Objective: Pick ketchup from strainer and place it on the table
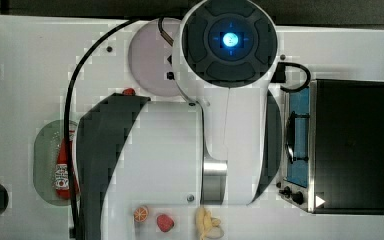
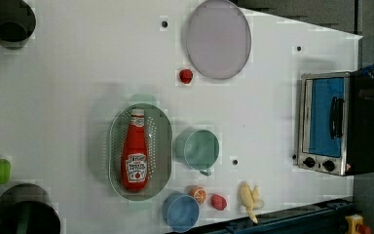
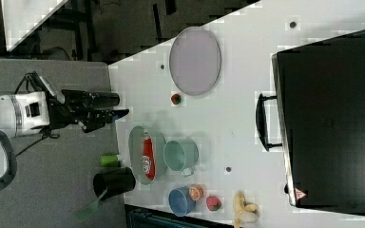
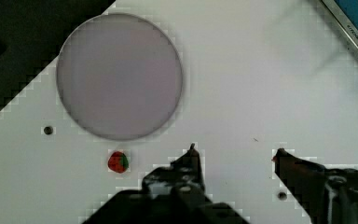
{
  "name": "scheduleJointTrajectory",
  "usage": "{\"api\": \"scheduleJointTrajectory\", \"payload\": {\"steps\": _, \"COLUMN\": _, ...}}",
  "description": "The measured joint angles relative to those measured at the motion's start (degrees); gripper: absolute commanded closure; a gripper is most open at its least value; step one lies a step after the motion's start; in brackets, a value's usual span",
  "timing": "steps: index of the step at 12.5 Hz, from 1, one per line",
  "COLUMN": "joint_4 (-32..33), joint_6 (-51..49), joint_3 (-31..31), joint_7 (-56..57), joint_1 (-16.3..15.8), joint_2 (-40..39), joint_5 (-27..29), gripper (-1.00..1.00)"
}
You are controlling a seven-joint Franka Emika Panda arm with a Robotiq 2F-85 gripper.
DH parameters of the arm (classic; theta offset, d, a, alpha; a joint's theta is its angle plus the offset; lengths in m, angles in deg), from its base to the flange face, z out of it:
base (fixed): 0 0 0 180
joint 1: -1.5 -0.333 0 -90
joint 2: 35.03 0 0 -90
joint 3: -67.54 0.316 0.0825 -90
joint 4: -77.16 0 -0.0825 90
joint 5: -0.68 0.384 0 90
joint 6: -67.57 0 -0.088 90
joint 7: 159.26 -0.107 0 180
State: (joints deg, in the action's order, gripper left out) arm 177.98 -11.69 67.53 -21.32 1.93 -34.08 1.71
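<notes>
The ketchup (image 2: 136, 152) is lying on its side inside the strainer (image 2: 164, 146), its narrow neck pointing toward the left view's top and its label facing up; nothing is touching it. The strainer is sitting on the table (image 2: 68, 97), with a green cup (image 2: 198, 149) just beside it on the left view's right and a blue cup (image 2: 180, 212) near its lower end. An orange slice (image 2: 198, 194), a red fruit piece (image 2: 218, 202) and a banana (image 2: 250, 198) are lying in a row along the table's edge past the blue cup. A strawberry (image 4: 118, 161) is resting just beside the grey-lilac plate (image 4: 119, 75), apart from its rim. A toaster oven (image 2: 333, 122) is standing at the left view's right, its door closed. In the right view the gripper (image 3: 119, 106) is hanging well above the table, away from the strainer, though how far off is hard to judge from this angle. In the wrist view the two fingers (image 4: 189, 163) are standing apart with bare tabletop between them, holding nothing. In the top view the arm's white body (image 1: 230, 130) is covering much of the table, and the ketchup is showing at the top view's left beside a black cable (image 1: 70, 100).
</notes>
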Motion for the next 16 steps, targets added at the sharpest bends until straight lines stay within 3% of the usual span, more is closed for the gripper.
{"api": "scheduleJointTrajectory", "payload": {"steps": 3, "joint_4": 13.3, "joint_6": -12.6, "joint_3": -1.8, "joint_7": -1.1, "joint_1": -0.3, "joint_2": 15.5, "joint_5": 0.1, "gripper": -1.00}}
{"api": "scheduleJointTrajectory", "payload": {"steps": 5, "joint_4": 12.3, "joint_6": -12.8, "joint_3": -1.6, "joint_7": -1.7, "joint_1": -0.3, "joint_2": 21.8, "joint_5": 0.1, "gripper": -1.00}}
{"api": "scheduleJointTrajectory", "payload": {"steps": 7, "joint_4": 8.8, "joint_6": -11.3, "joint_3": 1.0, "joint_7": -1.9, "joint_1": -0.4, "joint_2": 23.2, "joint_5": 0.1, "gripper": -1.00}}
{"api": "scheduleJointTrajectory", "payload": {"steps": 10, "joint_4": 7.9, "joint_6": -4.2, "joint_3": 8.9, "joint_7": -2.2, "joint_1": -1.0, "joint_2": 18.9, "joint_5": -0.1, "gripper": -1.00}}
{"api": "scheduleJointTrajectory", "payload": {"steps": 16, "joint_4": 11.0, "joint_6": 2.2, "joint_3": 27.4, "joint_7": -3.0, "joint_1": -3.5, "joint_2": 0.1, "joint_5": -0.2, "gripper": -1.00}}
